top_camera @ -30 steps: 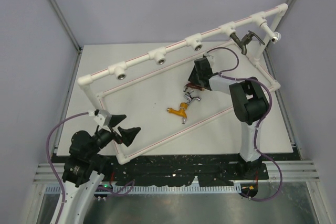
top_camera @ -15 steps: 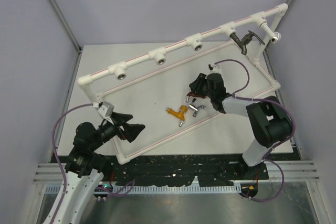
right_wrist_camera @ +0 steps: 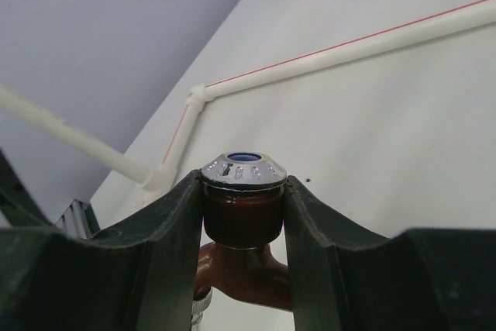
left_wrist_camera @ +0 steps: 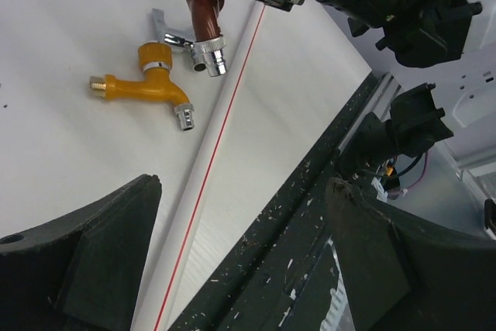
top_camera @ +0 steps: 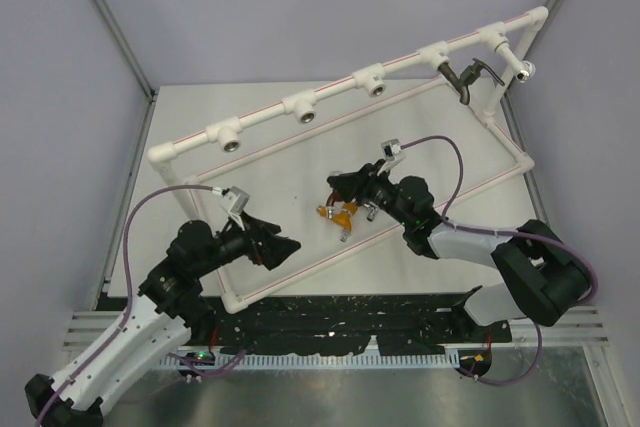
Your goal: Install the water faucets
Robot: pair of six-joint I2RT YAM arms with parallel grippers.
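Note:
My right gripper (right_wrist_camera: 244, 211) is shut on the red-brown faucet (right_wrist_camera: 242, 226), its silvery cap (right_wrist_camera: 244, 168) showing above the fingers. In the left wrist view that faucet (left_wrist_camera: 203, 21) hangs spout down well above the table. Beside it lie the orange faucet (left_wrist_camera: 147, 87) and the silver faucet (left_wrist_camera: 167, 27). From above, the orange faucet (top_camera: 338, 213) lies mid-table under my right gripper (top_camera: 345, 189). A dark grey faucet (top_camera: 466, 77) sits in a socket of the white pipe frame (top_camera: 305, 107). My left gripper (top_camera: 272, 245) stands open and empty, left of the faucets.
The frame's near pipe (left_wrist_camera: 209, 153), marked with a red line, runs diagonally on the near side of the faucets. Three open sockets (top_camera: 372, 82) face forward on the raised rail. A black rail (left_wrist_camera: 310, 222) borders the table's near edge.
My right arm has swung left and toward the near edge with the red-brown faucet, up above the orange one. My left arm has reached forward and right toward the faucets, jaws still open.

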